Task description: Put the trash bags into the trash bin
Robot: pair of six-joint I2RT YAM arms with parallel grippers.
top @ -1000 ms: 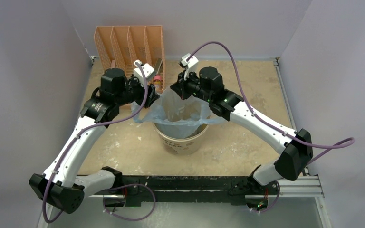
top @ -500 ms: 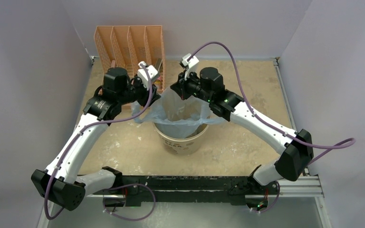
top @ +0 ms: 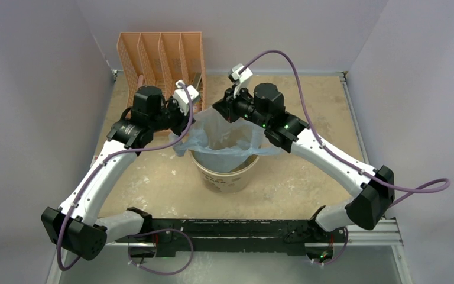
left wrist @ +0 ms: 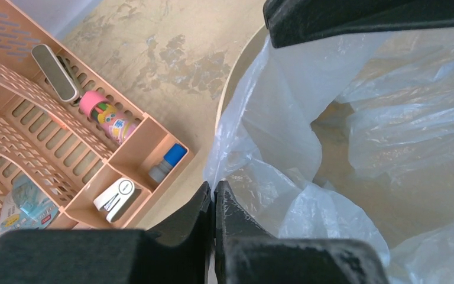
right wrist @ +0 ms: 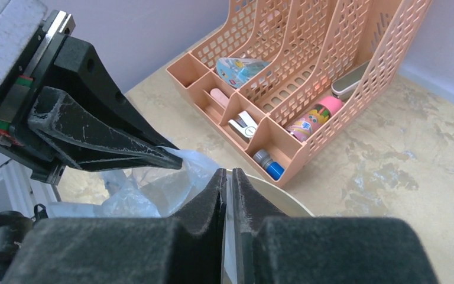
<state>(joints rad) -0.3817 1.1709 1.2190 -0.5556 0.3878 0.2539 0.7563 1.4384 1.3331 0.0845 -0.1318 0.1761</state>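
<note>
The light-blue trash bag (top: pixel 221 135) hangs open-mouthed over the cream trash bin (top: pixel 227 174), its lower part inside and its rim spread above the bin's edge. My left gripper (top: pixel 193 120) is at the bag's left rim; in the left wrist view its jaws (left wrist: pixel 214 187) are pressed together with the film's edge (left wrist: pixel 284 136) caught at the tips, above the bin's rim (left wrist: pixel 229 89). My right gripper (top: pixel 221 111) is at the bag's far rim, and its jaws (right wrist: pixel 227 174) are shut with a thin strip of film between them. The left fingers (right wrist: pixel 106 142) show opposite, pinching the bag (right wrist: pixel 171 177).
An orange mesh file organizer (top: pixel 159 50) stands at the back left, just behind the left gripper. Its front trays hold a stapler (left wrist: pixel 115 194), a blue-capped bottle (left wrist: pixel 166 163) and a pink tube (left wrist: pixel 109 112). Grey walls enclose the table on three sides.
My left gripper has moved down at the bag's left rim and closed on the film. The right arm has risen slightly, still holding the bag.
</note>
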